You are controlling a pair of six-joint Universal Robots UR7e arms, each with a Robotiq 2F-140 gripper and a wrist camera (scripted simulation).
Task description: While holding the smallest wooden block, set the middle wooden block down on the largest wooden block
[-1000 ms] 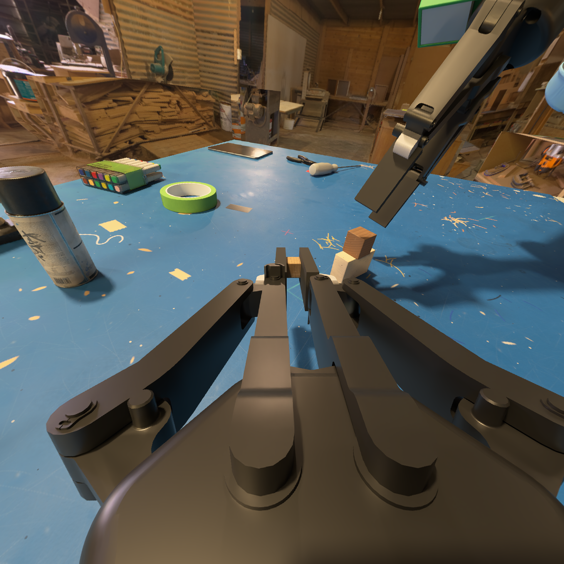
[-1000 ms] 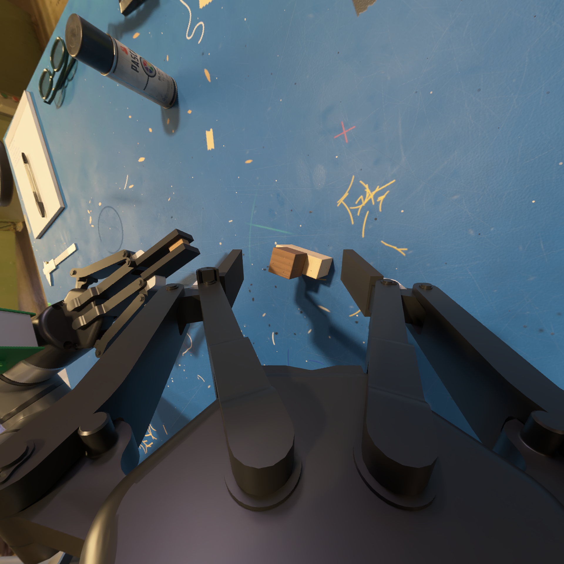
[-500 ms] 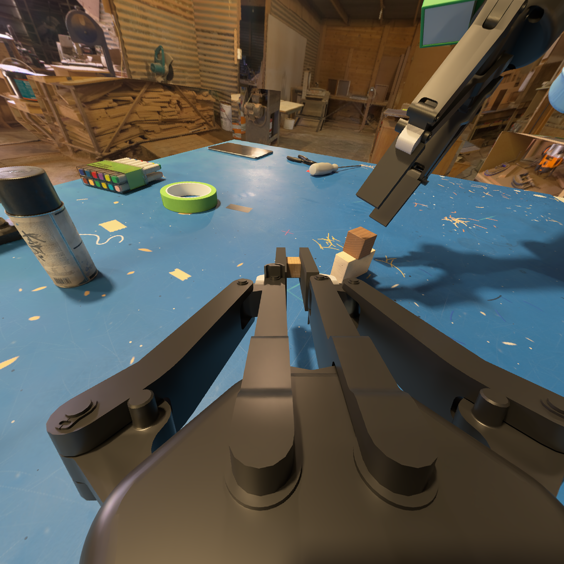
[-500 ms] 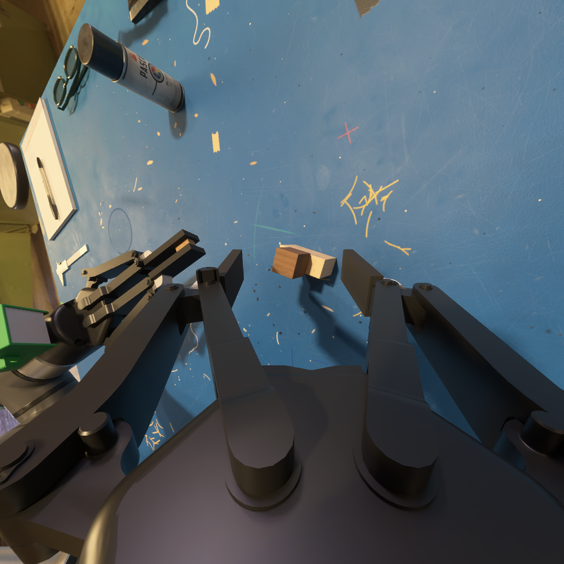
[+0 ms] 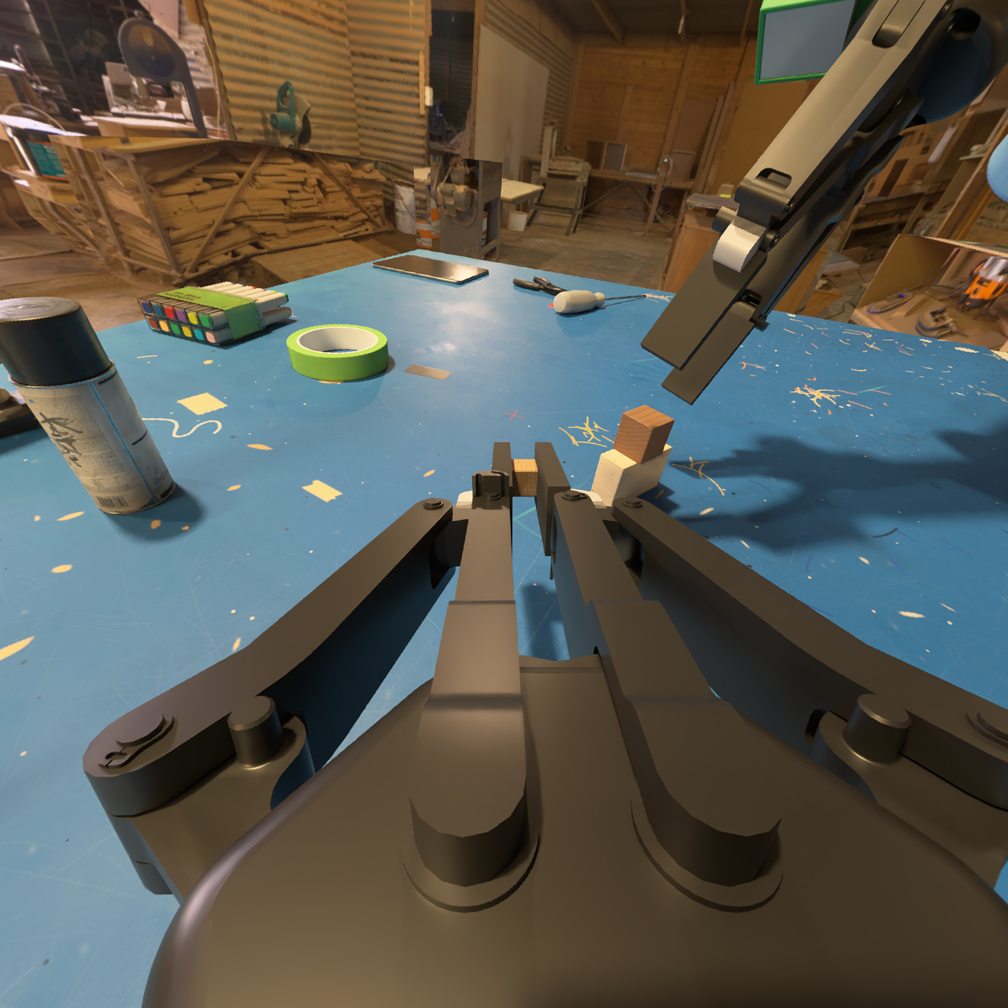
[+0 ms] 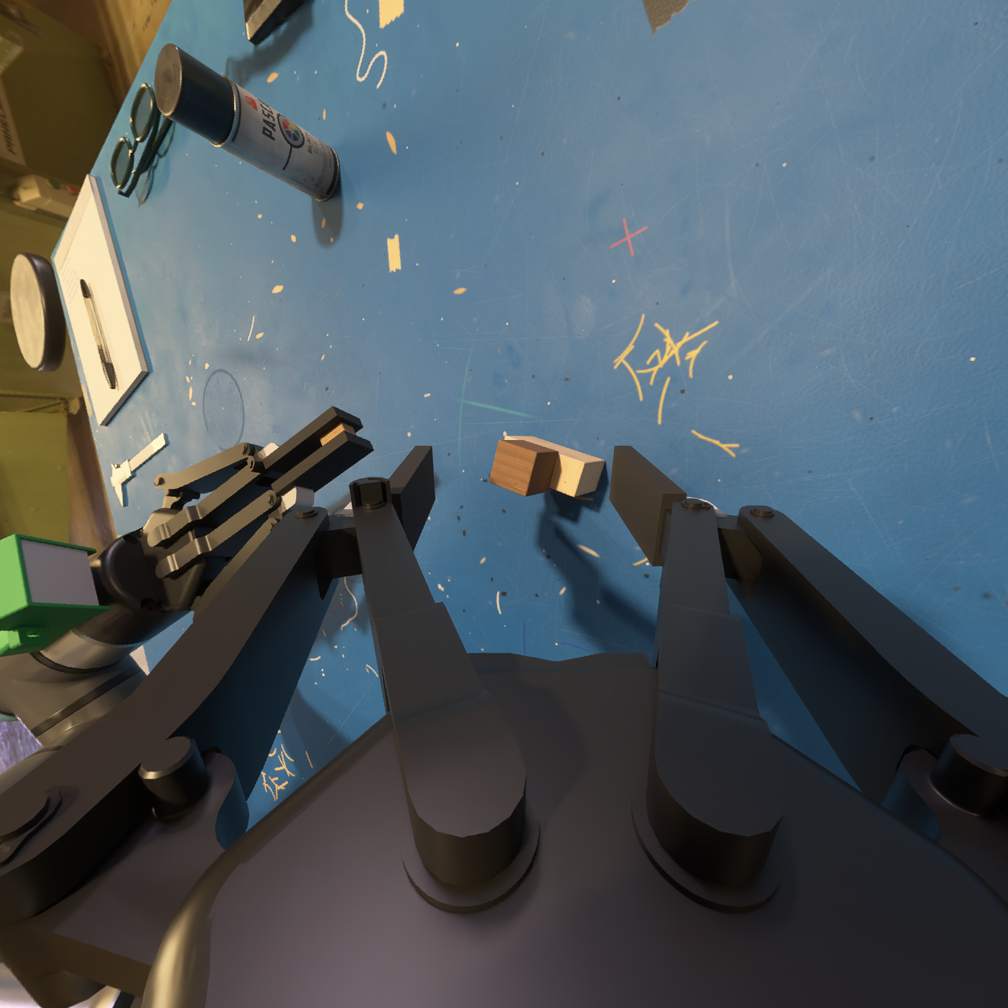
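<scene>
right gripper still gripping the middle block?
No. The right gripper is open, its fingers clear of the brown middle block, which sits on the pale largest block.

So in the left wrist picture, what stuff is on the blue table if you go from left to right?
Spray can → marker set → green tape roll → phone → smallest wooden block in the left gripper → middle wooden block on the largest wooden block.

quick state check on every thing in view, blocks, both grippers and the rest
small block: clamped in left gripper, off the table
left gripper: shut on small block
middle block: resting flat on large block
large block: on the table
right gripper: open, above the stack
spray can: upright, capped
tape roll: lying flat
marker pack: lying flat
</scene>
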